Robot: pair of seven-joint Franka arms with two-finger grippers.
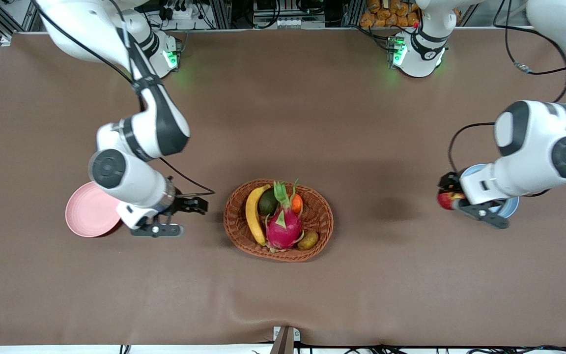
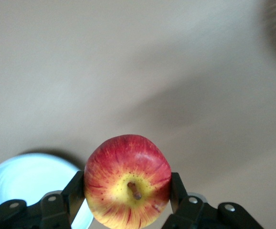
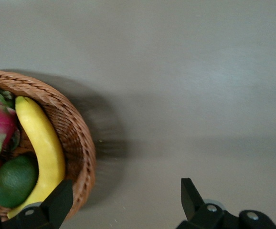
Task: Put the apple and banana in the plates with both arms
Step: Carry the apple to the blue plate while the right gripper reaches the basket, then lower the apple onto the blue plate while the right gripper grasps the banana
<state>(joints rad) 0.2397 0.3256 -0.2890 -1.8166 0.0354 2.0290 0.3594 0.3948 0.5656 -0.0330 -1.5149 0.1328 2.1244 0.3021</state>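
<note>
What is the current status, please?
Left claw shut on apple, beside blue plate. Right claw open, between pink plate and basket. Banana still in basket.

Two plates: one pink, one blue, at either end of the desk from the basket. One apple. One basket, holding one banana, one dragon fruit, one avocado, one orange fruit, one kiwi.
</note>
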